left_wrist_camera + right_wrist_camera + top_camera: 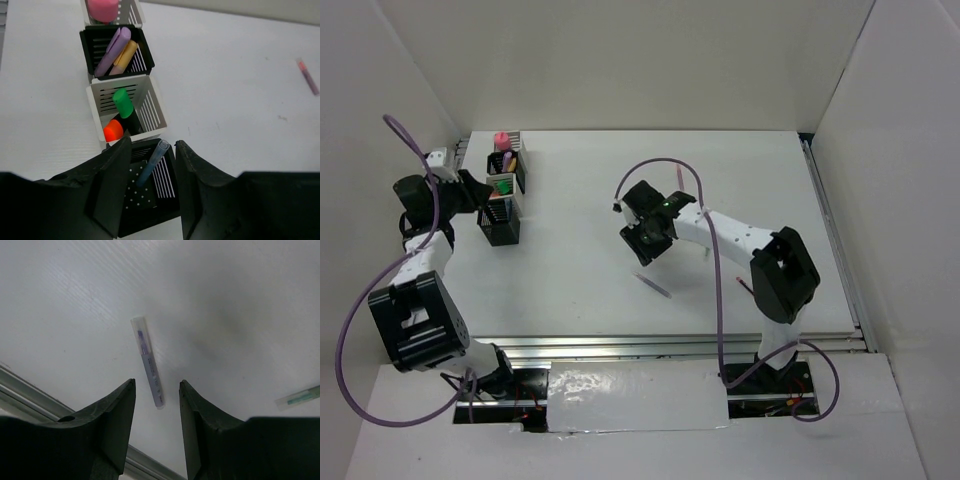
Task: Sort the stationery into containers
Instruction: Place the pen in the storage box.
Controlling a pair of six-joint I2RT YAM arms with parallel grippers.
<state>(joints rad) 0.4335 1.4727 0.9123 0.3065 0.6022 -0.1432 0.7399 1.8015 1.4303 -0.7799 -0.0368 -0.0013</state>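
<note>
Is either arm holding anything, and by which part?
Nothing: left gripper, jaws open, over a blue pen in a cup; right gripper, likewise, above a purple pen on the table.

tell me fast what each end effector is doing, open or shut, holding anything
left end effector: open, empty, over the black cup with a blue pen in it
right end effector: open, empty, above a loose purple pen

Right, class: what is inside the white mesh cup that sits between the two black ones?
Inside the white mesh cup stand a green-capped marker and an orange-capped marker, side by side. Their lower ends and the cup's floor are covered, so they cannot be seen.
</note>
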